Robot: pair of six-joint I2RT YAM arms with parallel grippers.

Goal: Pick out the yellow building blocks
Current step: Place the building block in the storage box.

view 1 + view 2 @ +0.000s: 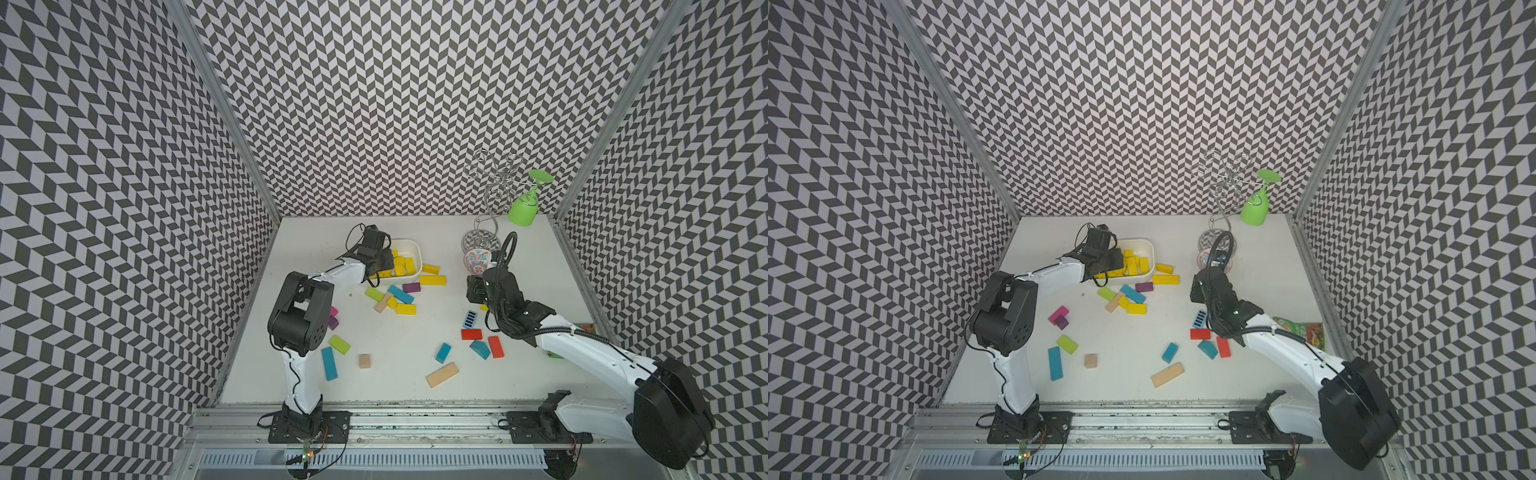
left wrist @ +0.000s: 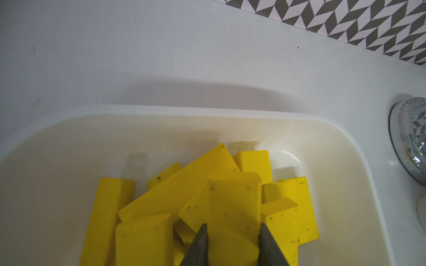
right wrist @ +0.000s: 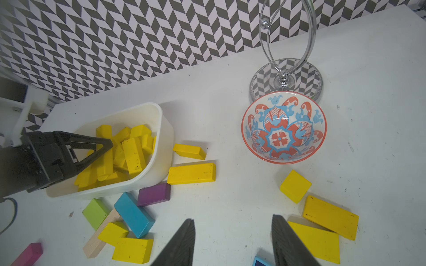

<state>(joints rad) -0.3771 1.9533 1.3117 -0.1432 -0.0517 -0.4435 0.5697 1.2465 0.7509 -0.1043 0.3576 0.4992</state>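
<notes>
Several yellow building blocks (image 1: pixel 401 266) lie piled in a white tub (image 1: pixel 411 243) at the back of the table. My left gripper (image 2: pixel 234 225) hangs over that tub (image 2: pixel 207 110), shut on one yellow block (image 2: pixel 235 198) whose sides touch both fingers. More yellow blocks lie loose on the table: two bars (image 3: pixel 191 173) beside the tub, two (image 3: pixel 132 249) among the mixed pile, and three (image 3: pixel 330 217) close to my right gripper (image 3: pixel 232 218). That gripper stands open above bare table with nothing between its fingers; in both top views it (image 1: pixel 473 289) is at the right.
A patterned bowl (image 3: pixel 284 126) and a chrome stand (image 1: pixel 490 195) carrying a green cup (image 1: pixel 524 210) stand at the back right. Teal (image 1: pixel 401 294), purple (image 1: pixel 411 287), lime (image 1: pixel 375 294), red (image 1: pixel 471 334) and pale wooden (image 1: pixel 441 375) blocks are scattered about. A snack packet (image 1: pixel 1302 330) lies by the right wall.
</notes>
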